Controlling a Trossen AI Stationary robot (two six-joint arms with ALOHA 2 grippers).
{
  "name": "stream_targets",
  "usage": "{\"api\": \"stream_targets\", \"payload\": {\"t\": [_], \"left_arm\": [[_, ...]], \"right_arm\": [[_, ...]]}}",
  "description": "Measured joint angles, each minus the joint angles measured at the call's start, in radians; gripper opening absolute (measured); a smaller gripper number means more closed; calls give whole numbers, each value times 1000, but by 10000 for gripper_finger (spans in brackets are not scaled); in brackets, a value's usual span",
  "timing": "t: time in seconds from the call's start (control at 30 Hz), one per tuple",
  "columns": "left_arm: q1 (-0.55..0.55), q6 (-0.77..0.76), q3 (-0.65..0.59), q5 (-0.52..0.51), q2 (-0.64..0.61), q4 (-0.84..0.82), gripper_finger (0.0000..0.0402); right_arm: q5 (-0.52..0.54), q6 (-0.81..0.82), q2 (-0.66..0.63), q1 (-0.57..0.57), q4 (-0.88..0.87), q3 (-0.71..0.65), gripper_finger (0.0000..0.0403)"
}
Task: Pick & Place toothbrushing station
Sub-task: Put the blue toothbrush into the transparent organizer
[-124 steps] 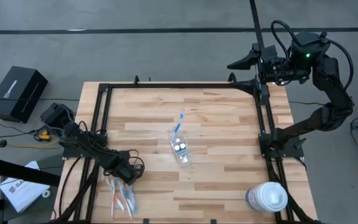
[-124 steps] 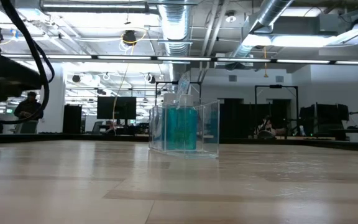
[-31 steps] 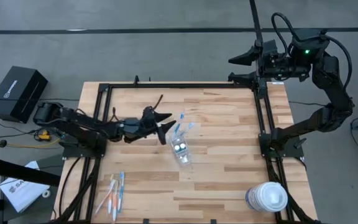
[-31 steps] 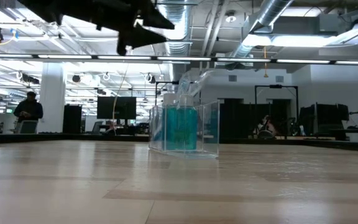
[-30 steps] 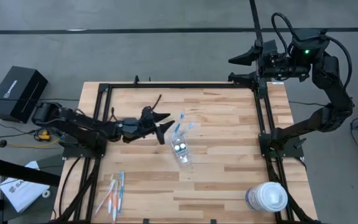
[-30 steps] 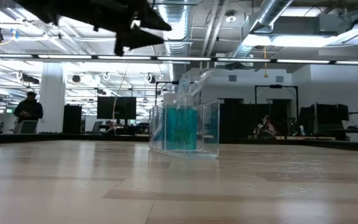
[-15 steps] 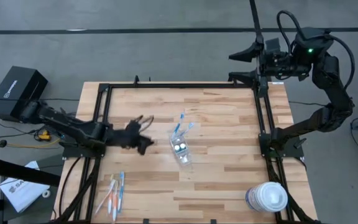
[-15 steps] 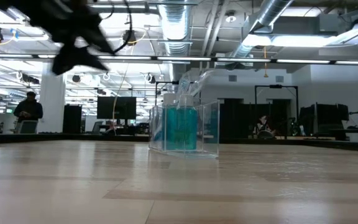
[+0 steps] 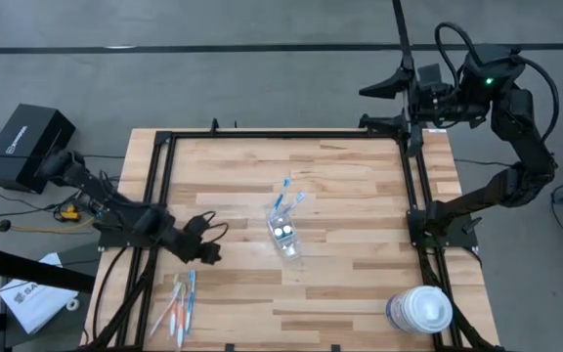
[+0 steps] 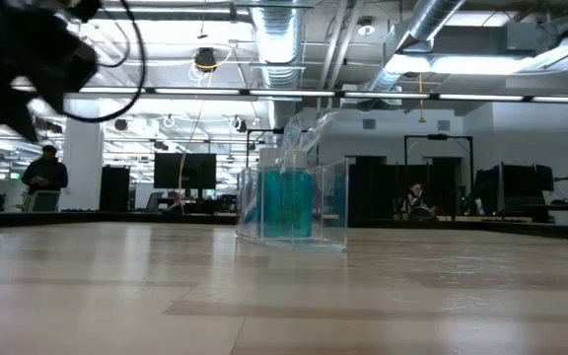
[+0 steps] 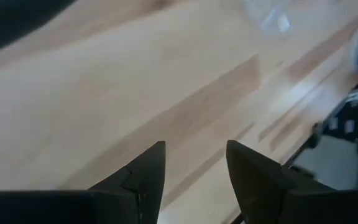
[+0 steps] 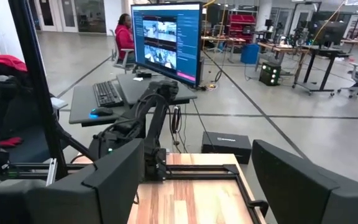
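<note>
The clear plastic cup stands at the table's middle, also in the low view. Two teal tubes stand in it, and two blue-and-white toothbrushes stick out of it, leaning toward the far edge. Several blue, white and orange toothbrushes lie flat near the table's near left corner. My left gripper is open and empty over bare wood, between the cup and the loose brushes. My right gripper is open and empty, high over the table's far right corner.
A big round white-lidded tub stands at the near right corner. A black frame runs along the table's far, left and right sides. A black box sits off the table's left. Bare wood lies around the cup.
My left gripper, open and empty, has drawn back from beside the cup toward the table's left and near edges, ending close to the loose toothbrushes. The cup and its brushes have stayed put.
</note>
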Motion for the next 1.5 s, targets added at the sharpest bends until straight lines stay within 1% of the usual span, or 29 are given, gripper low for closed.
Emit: {"api": "stream_targets", "payload": {"t": [0.17, 0.3, 0.33, 0.43, 0.53, 0.77, 0.87, 1.1, 1.37, 1.5], "left_arm": [[-64, -122, 0, 19, 0, -84, 164], [-85, -189, 0, 35, 0, -135, 163], [-85, -211, 0, 57, 0, -146, 163], [-87, -235, 0, 108, 13, -182, 163], [-94, -245, 0, 129, 17, -207, 163], [-107, -262, 0, 147, 22, -210, 163], [-128, -301, 0, 149, 22, -233, 163], [-173, -397, -44, 157, 22, -222, 163], [-172, -402, -74, 159, 23, -198, 163], [-172, -402, -99, 213, 51, -149, 163]], "right_arm": [[-2, 0, 0, -3, -2, 0, 289], [-14, -26, 0, -3, -4, 0, 289], [-24, -26, 0, -3, -4, 0, 289], [-29, -26, 6, -3, -4, 0, 289], [-29, -26, 15, -3, -12, -1, 289], [-32, -32, 30, -3, -11, 1, 289], [-40, -34, 33, -3, -14, -1, 289], [-52, -34, 39, -3, -12, -1, 289], [-52, -34, 45, -3, -11, 0, 289], [-53, -25, 45, -3, -10, 0, 289]]}}
